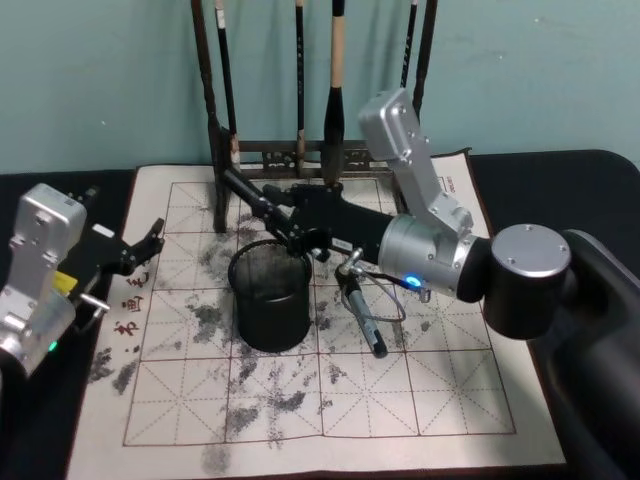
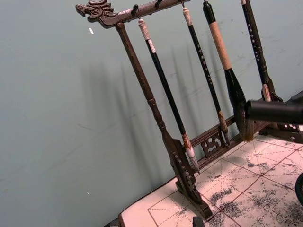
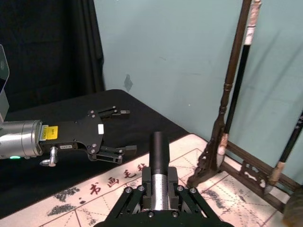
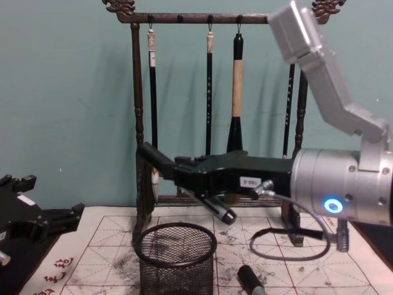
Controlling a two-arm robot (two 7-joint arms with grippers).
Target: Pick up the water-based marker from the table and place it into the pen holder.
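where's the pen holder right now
In the head view the pen holder stands on the ink-stained mat, left of centre, below and just in front of the right hand gripping a marker; a second marker lies to its right.

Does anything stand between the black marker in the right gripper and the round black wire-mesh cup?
Nothing visible does. The right gripper holds the black marker tilted above the open round black wire-mesh cup; the dark wooden brush rack stands behind, the open left gripper off to the left.
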